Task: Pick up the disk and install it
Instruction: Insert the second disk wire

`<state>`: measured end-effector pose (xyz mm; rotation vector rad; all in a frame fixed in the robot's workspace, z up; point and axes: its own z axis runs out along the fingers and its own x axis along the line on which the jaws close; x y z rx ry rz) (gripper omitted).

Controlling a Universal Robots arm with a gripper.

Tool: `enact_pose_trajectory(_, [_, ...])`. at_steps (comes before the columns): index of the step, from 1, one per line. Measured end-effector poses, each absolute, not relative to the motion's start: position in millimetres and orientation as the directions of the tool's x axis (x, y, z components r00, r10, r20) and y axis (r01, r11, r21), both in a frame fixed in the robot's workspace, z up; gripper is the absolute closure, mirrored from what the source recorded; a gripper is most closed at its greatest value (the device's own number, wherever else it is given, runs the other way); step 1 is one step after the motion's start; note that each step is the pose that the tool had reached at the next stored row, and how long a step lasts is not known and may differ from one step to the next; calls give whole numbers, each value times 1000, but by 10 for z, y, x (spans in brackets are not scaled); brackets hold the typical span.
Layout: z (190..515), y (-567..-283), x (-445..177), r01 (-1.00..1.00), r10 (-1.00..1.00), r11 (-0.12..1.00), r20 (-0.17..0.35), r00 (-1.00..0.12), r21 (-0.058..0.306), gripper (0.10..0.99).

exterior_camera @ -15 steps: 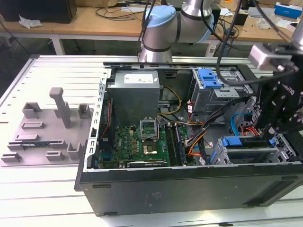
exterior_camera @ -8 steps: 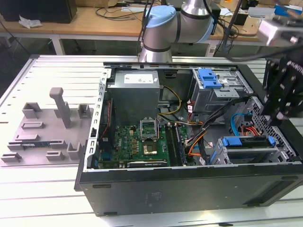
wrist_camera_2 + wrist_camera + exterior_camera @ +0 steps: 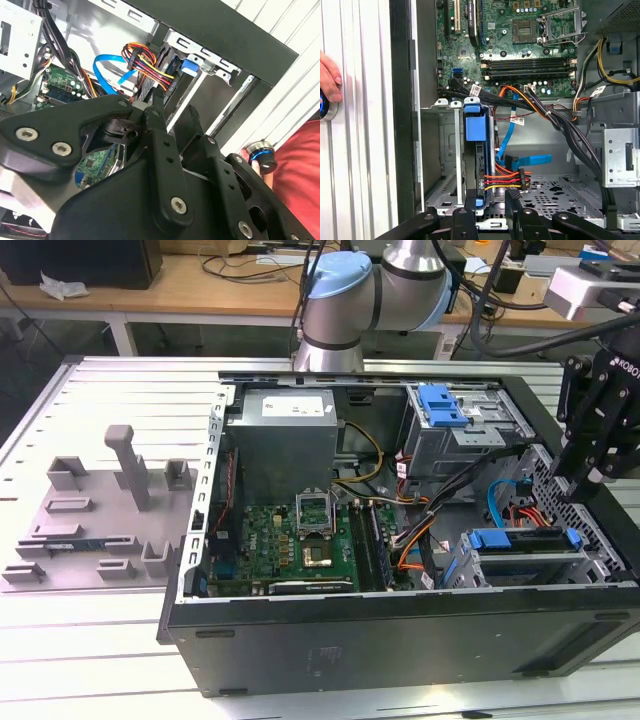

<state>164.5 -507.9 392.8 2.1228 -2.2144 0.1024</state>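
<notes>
The disk (image 3: 472,130) wears glossy blue plastic — its cage (image 3: 440,150) bare matt metal, the claw (image 3: 487,212) matt black.

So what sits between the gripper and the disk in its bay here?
Nothing solid. In the exterior view the gripper hangs above the disk, with only open air between; red and blue cables lie just beside that gap.

The setting was a robotics or electronics lab bench. An opened black desktop computer case (image 3: 400,640) lay on a ribbed aluminium slotted table (image 3: 90,640), beside a grey plastic fixture plate (image 3: 100,510). Wooden workbenches strewn with cables (image 3: 230,280) stood behind.
</notes>
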Motion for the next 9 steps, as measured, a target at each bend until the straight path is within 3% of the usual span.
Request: enact_pose_trajectory(9, [3926,-5054,1645,-999,-993,42,107,-42,2,722])
